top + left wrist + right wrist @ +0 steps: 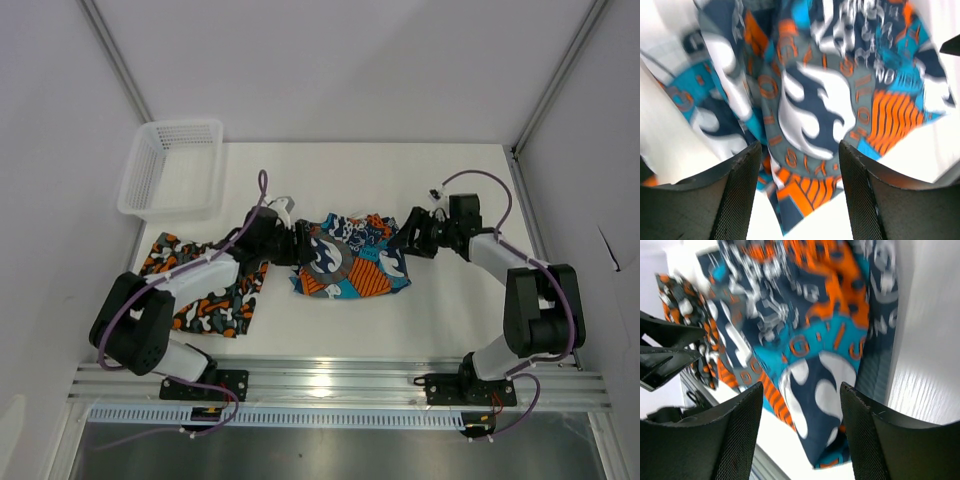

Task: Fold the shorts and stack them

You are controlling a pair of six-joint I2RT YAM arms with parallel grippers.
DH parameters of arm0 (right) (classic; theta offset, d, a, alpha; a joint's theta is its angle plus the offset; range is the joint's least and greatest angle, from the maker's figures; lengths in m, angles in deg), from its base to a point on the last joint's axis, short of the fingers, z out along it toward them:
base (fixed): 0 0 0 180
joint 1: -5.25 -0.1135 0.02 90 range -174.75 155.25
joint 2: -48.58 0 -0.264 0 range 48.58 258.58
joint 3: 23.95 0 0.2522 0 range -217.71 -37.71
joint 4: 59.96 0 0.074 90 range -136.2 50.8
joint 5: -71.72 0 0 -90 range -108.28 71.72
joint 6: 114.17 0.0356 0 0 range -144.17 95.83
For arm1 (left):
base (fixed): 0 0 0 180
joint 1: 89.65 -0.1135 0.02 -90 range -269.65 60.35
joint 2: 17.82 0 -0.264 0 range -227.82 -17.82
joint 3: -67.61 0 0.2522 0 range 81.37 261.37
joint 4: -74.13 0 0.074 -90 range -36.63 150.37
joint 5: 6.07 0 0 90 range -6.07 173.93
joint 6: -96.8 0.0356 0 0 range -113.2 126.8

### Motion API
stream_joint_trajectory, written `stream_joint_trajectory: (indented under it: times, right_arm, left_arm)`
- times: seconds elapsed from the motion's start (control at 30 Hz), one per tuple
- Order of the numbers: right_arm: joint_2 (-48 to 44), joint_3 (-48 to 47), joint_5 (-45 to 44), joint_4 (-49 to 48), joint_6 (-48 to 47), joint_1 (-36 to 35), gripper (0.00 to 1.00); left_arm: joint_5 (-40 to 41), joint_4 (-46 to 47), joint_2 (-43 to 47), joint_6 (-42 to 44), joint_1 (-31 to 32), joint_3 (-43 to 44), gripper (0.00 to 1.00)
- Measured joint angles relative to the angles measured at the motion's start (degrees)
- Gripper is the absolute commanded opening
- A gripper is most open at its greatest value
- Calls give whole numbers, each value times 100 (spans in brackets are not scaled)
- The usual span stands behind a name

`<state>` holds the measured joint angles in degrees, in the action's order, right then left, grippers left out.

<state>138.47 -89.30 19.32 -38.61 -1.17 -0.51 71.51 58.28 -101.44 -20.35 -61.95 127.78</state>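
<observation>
The teal-blue, orange and white graphic shorts (350, 262) lie bunched flat at the table's middle. My left gripper (298, 245) hovers at their left edge and my right gripper (405, 240) at their right edge. In the left wrist view the left gripper (800, 146) stands open above the graphic shorts (810, 100), nothing between its fingers (740, 195). The right gripper (801, 388) is likewise open over the same shorts (815, 330). The camouflage shorts (215, 300) lie flat at the left, partly under my left arm; the right wrist view also shows these camouflage shorts (682, 305).
A white mesh basket (172, 165) sits at the back left corner. An aluminium rail (340, 380) runs along the near edge. Enclosure walls close in on both sides, with a frame post (555, 90) at the back right.
</observation>
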Motion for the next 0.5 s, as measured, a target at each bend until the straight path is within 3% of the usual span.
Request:
stream_joint_trajectory:
  times: [0.2,0.3,0.33,0.37,0.43,0.47,0.5]
  right_arm:
    - [-326,844,24,42,-63,-175,59]
    - [-444,1156,24,11,-83,-267,31]
    - [-470,1237,33,-22,-87,-284,16]
    - [-481,1292,33,-50,-90,-302,9]
    - [-481,1370,37,-87,-68,-315,0]
    - [-481,1388,35,-114,-63,-315,0]
    - [-479,1399,35,-151,-50,-315,0]
  left_arm:
    - [-98,286,291,-275,358,-879,66]
    - [-122,402,310,-389,507,-1088,61]
    - [-129,463,319,-424,551,-1158,58]
    - [-129,546,350,-466,595,-1246,48]
    - [-120,680,428,-579,664,-1421,36]
    - [-114,778,470,-634,695,-1519,22]
    - [-109,857,518,-710,717,-1622,17]
